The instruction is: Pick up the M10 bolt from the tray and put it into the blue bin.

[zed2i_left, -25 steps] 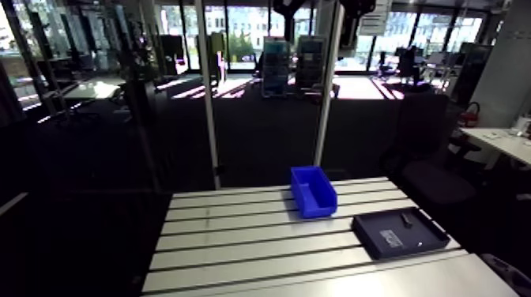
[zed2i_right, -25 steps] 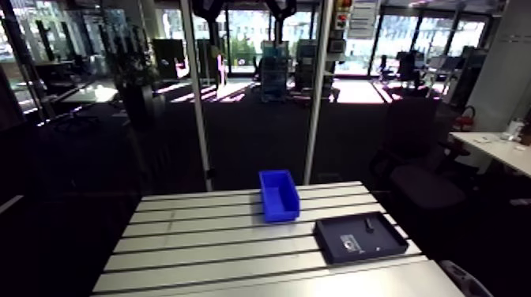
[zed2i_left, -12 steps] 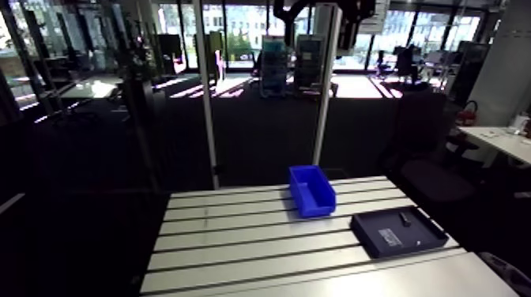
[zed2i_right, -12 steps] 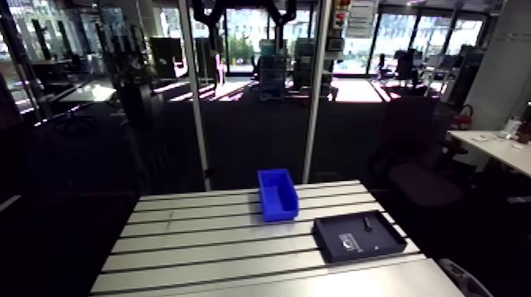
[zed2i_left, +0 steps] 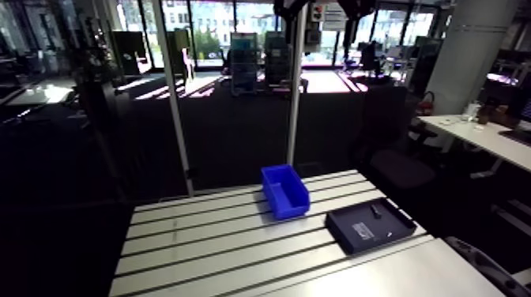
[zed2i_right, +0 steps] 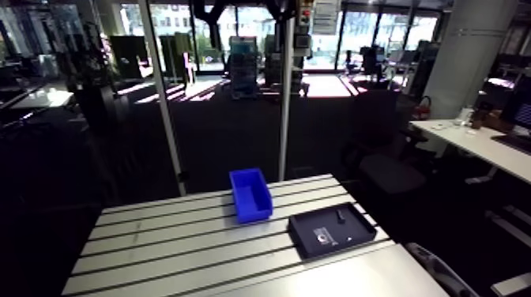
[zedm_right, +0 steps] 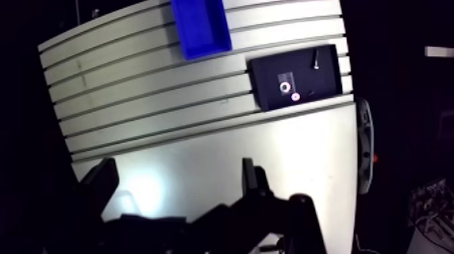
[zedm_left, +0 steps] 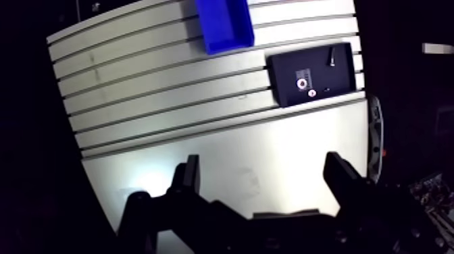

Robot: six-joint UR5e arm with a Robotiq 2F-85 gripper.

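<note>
The black tray lies on the slotted table, far ahead of my gripper in the wrist view. A small dark bolt rests near the tray's far corner, also seen in the arm view as the bolt. Two small ring-shaped parts and a pale label lie in the tray's middle. The blue bin stands beyond the tray, close beside it, and looks empty in the arm view. My gripper hangs high above the table's smooth near part, open, nothing between its fingers.
Two upright frame posts rise at the table's back edge, one right behind the bin. A grey curved part lies just past the table's side edge near the tray. Dark floor surrounds the table.
The whole arm view has shifted, so the camera moved with the arm. Tray, bolt and bin keep their places on the table.
</note>
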